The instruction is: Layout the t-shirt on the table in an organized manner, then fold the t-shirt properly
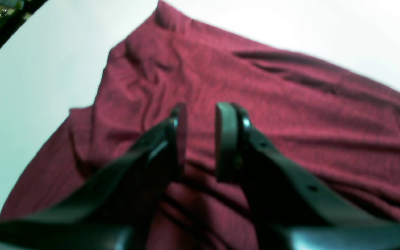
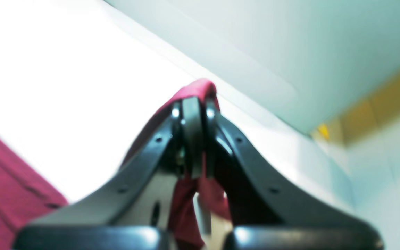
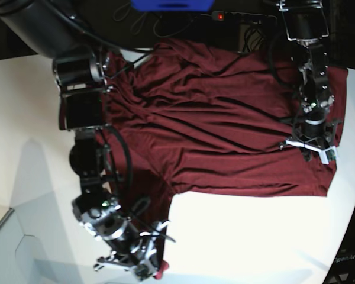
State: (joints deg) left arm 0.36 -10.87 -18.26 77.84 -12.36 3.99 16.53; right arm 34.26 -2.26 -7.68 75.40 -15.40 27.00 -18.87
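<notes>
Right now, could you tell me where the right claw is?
In the base view the right claw sits at bottom left, at the white table's near edge, shut on a pulled-out corner of the dark maroon t-shirt.

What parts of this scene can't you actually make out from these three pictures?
- Base view: the arm on the left covers the t-shirt edge beneath it, so its sleeve and collar are not identifiable.
- Right wrist view: blurred; the right gripper is shut on a fold of shirt, which part is unclear.
- Left wrist view: blurred; the left gripper stands open, contact with cloth unclear.
- Table: cut off by frame edges.
</notes>
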